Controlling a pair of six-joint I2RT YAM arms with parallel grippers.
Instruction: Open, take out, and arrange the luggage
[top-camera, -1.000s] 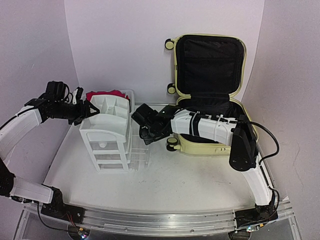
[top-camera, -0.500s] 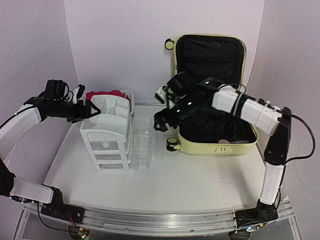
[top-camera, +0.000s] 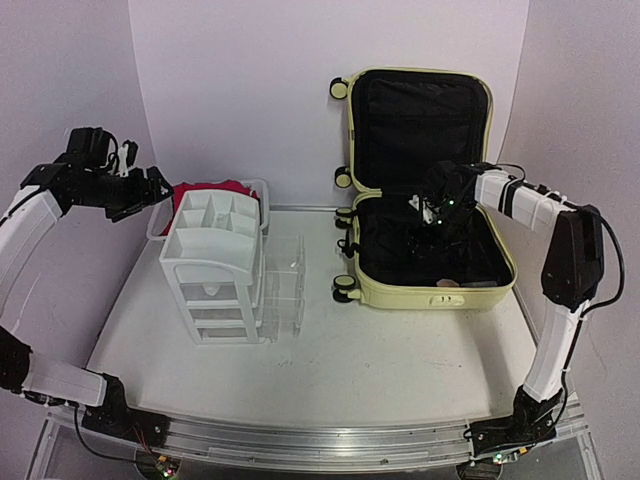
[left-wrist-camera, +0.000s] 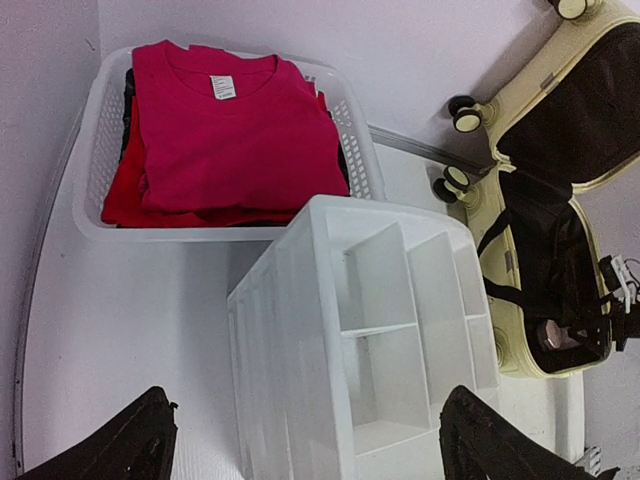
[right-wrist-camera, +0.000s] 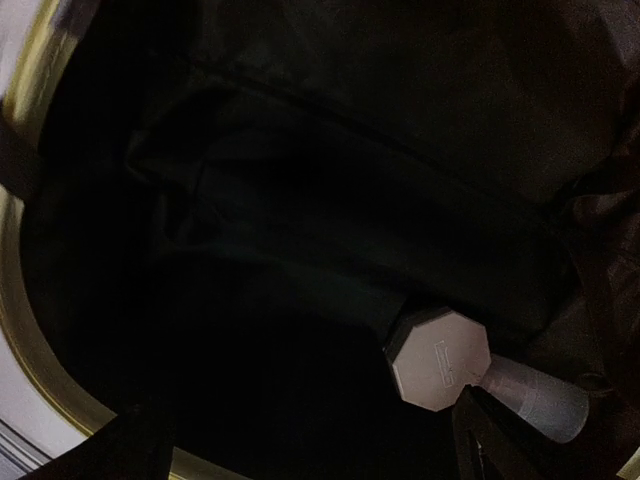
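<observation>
**Materials and shapes.** The large pale yellow hard-shell luggage (top-camera: 430, 296) (left-wrist-camera: 497, 300) (right-wrist-camera: 28, 340) has rounded corners and lies open at the far right corner of the white surface (top-camera: 350, 370). Its lower shell is flat and its lid stands upright against the back wall. The lining is matte black fabric, and the black-and-cream wheels face the surface's middle. A small item with a grey octagonal cap (right-wrist-camera: 438, 358) lies in the lower shell.

A white ribbed plastic drawer organiser (top-camera: 215, 265) (left-wrist-camera: 300, 350) with open top compartments stands at the left middle. A clear plastic rack (top-camera: 285, 290) stands just beside it. Behind these, a white mesh plastic basket (top-camera: 262, 190) (left-wrist-camera: 95, 130) holds folded magenta and red shirts (top-camera: 205, 190) (left-wrist-camera: 235, 120).

**Pincers.** The left pincer (top-camera: 150, 192) is spread wide and grips nothing. It hangs above the organiser's far left side, with dark fingers (left-wrist-camera: 140, 445) at either edge of the wrist view. The right pincer (top-camera: 430, 215) is also spread wide and empty. It sits inside the luggage's lower shell, with one finger (right-wrist-camera: 500, 440) near the grey-capped item; whether they touch cannot be told.
</observation>
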